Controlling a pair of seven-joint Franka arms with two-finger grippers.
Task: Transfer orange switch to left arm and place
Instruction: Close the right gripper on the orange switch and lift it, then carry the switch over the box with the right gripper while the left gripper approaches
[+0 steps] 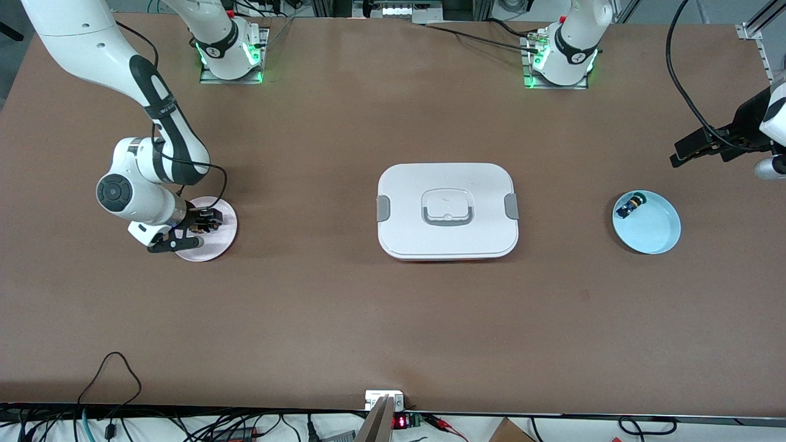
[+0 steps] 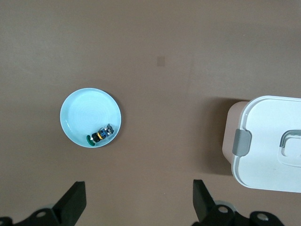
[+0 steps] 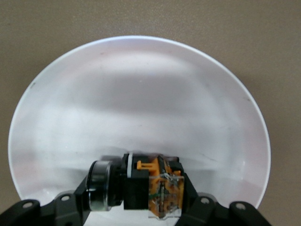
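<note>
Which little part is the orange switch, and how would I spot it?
Start at the big white box mid-table, then look toward the right arm's end, to the pale pink plate. The orange switch sits on it, between the right end effector's fingers; the other switch, on the blue plate, has a green tip.

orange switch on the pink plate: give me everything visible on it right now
The orange switch is a tiny part: a black round end with a shiny rim, a black middle block, and an orange body with a clear piece on it. It looks plastic. It lies on its side on the pale pink plate, near the plate's middle, toward the right arm's end of the table. The right gripper is down on the plate with its fingers closing on the switch, one at each end. Nothing else touches it.
</note>
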